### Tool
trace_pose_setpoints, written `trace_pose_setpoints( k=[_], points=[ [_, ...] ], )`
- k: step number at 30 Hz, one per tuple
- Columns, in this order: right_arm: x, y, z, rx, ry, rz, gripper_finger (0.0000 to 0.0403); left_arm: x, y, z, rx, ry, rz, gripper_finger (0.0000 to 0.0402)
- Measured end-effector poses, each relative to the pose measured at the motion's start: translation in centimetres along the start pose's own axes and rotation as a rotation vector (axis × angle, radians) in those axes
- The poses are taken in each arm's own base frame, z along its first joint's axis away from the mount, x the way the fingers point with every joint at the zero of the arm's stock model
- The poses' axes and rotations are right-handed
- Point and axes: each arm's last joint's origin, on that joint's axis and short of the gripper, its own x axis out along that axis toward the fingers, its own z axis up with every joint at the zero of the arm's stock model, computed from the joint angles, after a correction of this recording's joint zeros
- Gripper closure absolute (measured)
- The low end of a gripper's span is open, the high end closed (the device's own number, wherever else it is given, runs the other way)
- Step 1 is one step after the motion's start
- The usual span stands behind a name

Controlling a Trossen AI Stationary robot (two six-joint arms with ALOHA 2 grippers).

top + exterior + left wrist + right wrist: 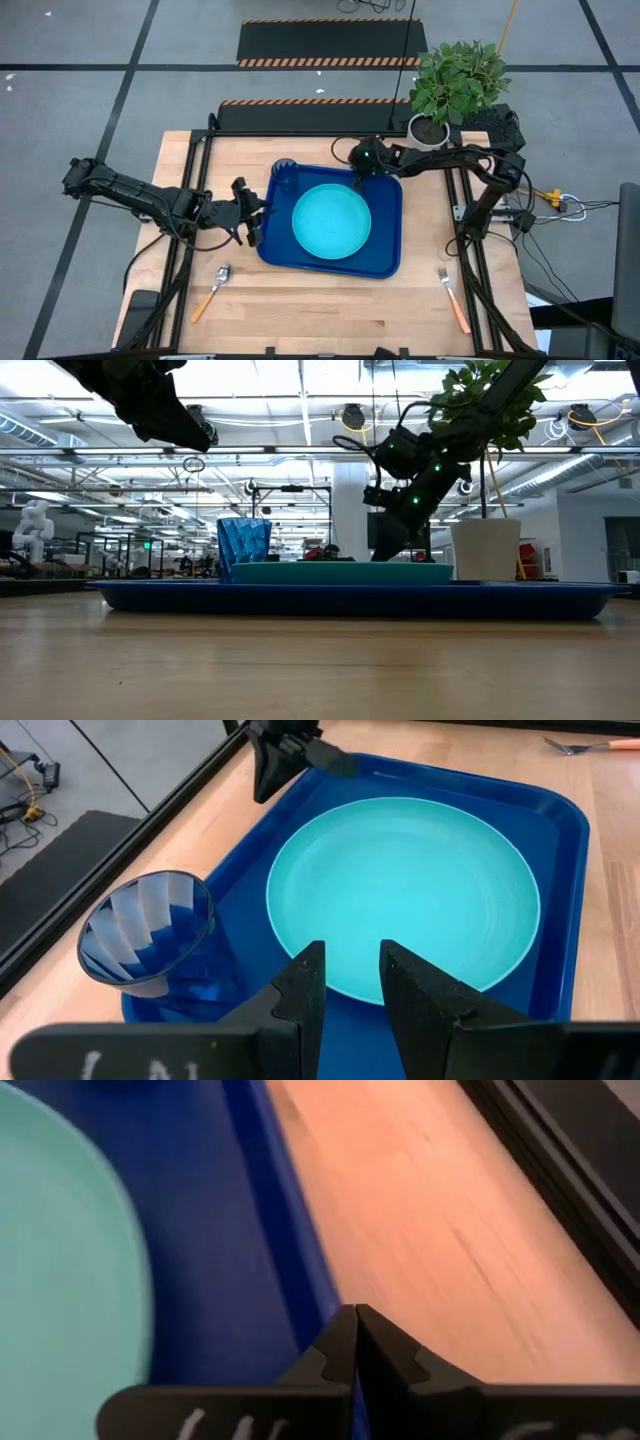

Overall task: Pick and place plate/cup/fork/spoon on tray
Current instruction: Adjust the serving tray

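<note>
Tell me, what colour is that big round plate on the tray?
Light cyan, plain. The plate shows best in the left wrist view, lying on the dark blue tray.

A potted plant (452, 85) stands at the table (330, 310) edge.

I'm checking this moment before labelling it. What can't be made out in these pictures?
- Spoon and fork: missing from the low view; small in the high view.
- Plate: low view shows only its edge, above the tray rim.
- Right tool: whether it touches the tray is unclear; right wrist view is blurred and close.
- Cup: base hidden behind the left tool mount in the left wrist view.
</note>
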Motion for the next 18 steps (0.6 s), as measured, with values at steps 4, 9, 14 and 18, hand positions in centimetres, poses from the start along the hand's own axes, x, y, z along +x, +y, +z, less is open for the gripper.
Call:
trace_pose_setpoints(
  k=[4, 9, 14, 18],
  points=[
    [0.7, -0.6, -0.4, 0.015, 0.009, 0.037, 0.0403, 0.0, 0.0, 0.0, -0.001, 0.000, 0.000, 0.0300],
    [1.7, -0.6, -0.7, 0.012, 0.007, 0.058, 0.0403, 0.0, 0.0, 0.0, -0.003, 0.000, 0.000, 0.0300],
    [1.9, -0.5, -0.3, -0.011, -0.043, 0.074, 0.0403, 0.0, 0.0, 0.0, -0.002, 0.000, 0.000, 0.0300],
    [1.8, -0.6, 0.4, -0.020, -0.074, 0.099, 0.0403, 0.0, 0.0, 0.0, -0.002, 0.000, 0.000, 0.0300]
  ],
)
